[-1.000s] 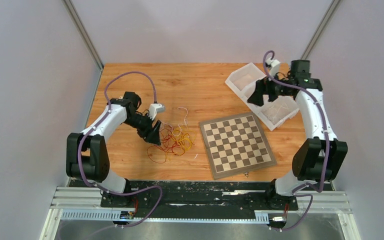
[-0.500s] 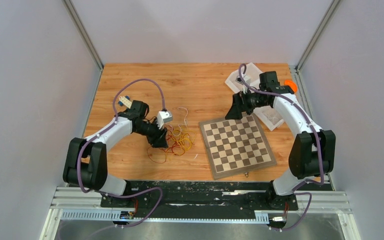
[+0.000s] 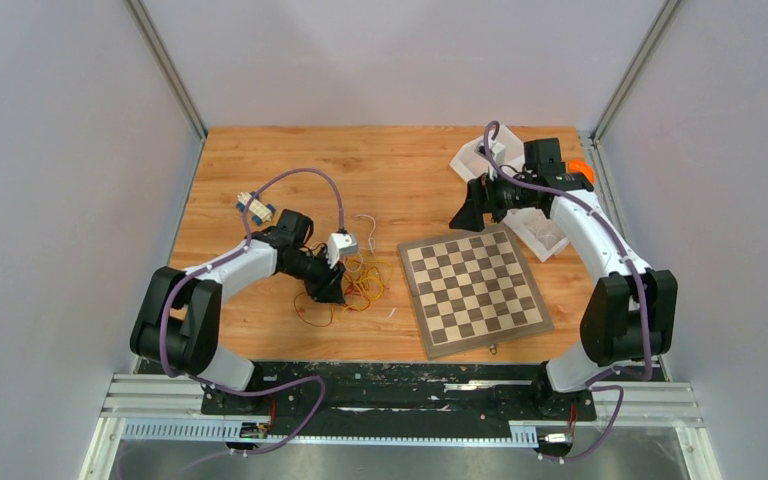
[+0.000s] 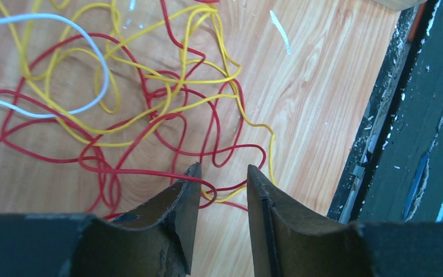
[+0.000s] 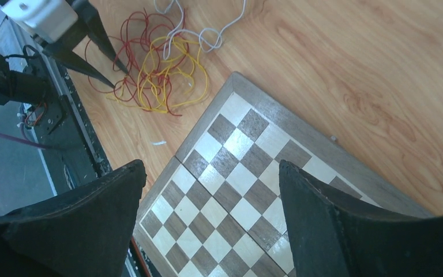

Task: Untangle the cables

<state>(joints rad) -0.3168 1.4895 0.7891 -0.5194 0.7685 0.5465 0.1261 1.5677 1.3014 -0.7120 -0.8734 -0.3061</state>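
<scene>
The cables [image 3: 358,282] lie in a loose tangle of red, yellow-orange and white wires on the wooden table, left of the chessboard. The tangle fills the left wrist view [image 4: 150,104] and shows top left in the right wrist view [image 5: 156,75]. My left gripper [image 3: 332,290] is low over the tangle's near-left side. It is open by a narrow gap [image 4: 222,168], with a red loop and a yellow strand lying between the fingertips. My right gripper [image 3: 463,215] is open wide and empty [image 5: 210,164], above the chessboard's far edge.
The chessboard [image 3: 475,290] lies right of the tangle, tilted. A white tray [image 3: 548,228] sits at the back right, with an orange object [image 3: 581,170] beside it. The table's near edge and a black rail [image 4: 404,144] are close to my left gripper.
My left gripper has moved right and nearer, into the tangle's near-left side. My right arm has swung left from over the tray to the chessboard's far edge.
</scene>
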